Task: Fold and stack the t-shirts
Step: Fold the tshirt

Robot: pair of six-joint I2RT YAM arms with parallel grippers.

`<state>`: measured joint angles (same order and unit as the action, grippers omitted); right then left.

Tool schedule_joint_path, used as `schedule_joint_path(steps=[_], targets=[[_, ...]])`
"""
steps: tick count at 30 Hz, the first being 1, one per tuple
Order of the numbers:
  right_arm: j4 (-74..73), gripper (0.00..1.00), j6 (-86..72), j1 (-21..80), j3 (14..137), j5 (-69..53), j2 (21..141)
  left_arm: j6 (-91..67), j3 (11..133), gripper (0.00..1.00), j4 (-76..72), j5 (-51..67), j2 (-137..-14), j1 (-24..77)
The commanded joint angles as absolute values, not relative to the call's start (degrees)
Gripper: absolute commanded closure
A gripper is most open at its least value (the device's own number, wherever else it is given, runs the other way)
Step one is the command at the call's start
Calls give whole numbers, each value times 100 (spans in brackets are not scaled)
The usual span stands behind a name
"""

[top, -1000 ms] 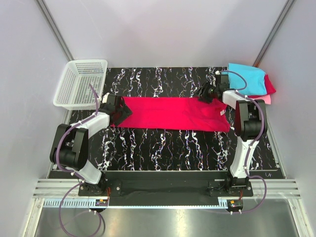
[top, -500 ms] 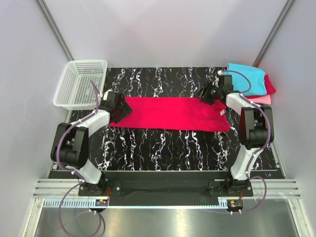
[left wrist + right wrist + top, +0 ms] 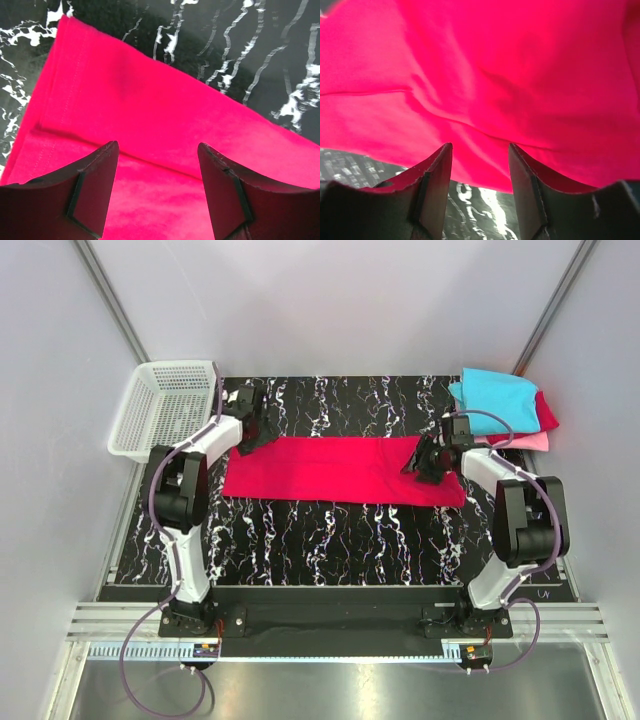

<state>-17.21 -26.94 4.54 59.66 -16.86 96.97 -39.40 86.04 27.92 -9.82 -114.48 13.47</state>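
**Item:** crimson t-shirt [image 3: 340, 468].

**Location:** The shirt is laid flat as a long folded band across the middle of the dark marbled surface [image 3: 330, 540], with its length running left to right. A stitched hem and a folded layer are seen at its left end in the left wrist view. Shallow creases are seen at its right end.

**Associated items:** A cyan t-shirt [image 3: 495, 398] is stacked over a dark red t-shirt [image 3: 546, 412] and a pink t-shirt [image 3: 530, 442] at the far right corner. A white mesh basket [image 3: 178, 365] is placed at the far left corner.

**Left end effector** [image 3: 157, 150]: It is held over the band's far left corner. The jaws are spread and nothing is pinched between them.

**Right end effector** [image 3: 480, 150]: It is held low over the band's right end, close to an edge. The jaws are spread and no cloth is caught.

**Handling (judged):**
- The cloth is taken to be light, soft and limp, and not fragile.
- Sagging is expected wherever it is left unsupported.
- The folded layers are likely to slide apart if only the top one is lifted.
- Hold is best taken at the corners of a short end, through all layers, near the hem where the cloth is thicker.
- Both corners should be raised together so the next fold is kept square.
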Motion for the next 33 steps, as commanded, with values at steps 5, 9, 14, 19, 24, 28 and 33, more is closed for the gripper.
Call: schedule_joint_path(steps=[5, 9, 14, 19, 24, 28, 33], targets=[[-2012, 46, -2698, 562, 6073, -932, 10115, -3691, 9421, 30, 3717, -1476, -12031, 1388], [-2179, 47, -2751, 598, 6442, -660, 10580, -3726, 9939, 30, 4322, -1792, -12453, 1468], [-2837, 48, -2716, 642, 7178, -168, 11047, -3727, 10125, 29, 4666, -1925, -12612, 1512], [-3628, 48, -2453, 677, 8137, 360, 11644, -3753, 9924, 28, 5089, -1925, -12604, 1529], [-4051, 48, -2180, 694, 9201, 588, 12250, -3832, 9274, 27, 5115, -1872, -12288, 1608], [-4245, 48, -2066, 686, 9851, 606, 12620, -3911, 8659, 27, 5142, -1890, -12077, 1687], [-4587, 48, -1873, 712, 10835, 589, 13261, -4034, 7947, 26, 5150, -1942, -11673, 1942]])
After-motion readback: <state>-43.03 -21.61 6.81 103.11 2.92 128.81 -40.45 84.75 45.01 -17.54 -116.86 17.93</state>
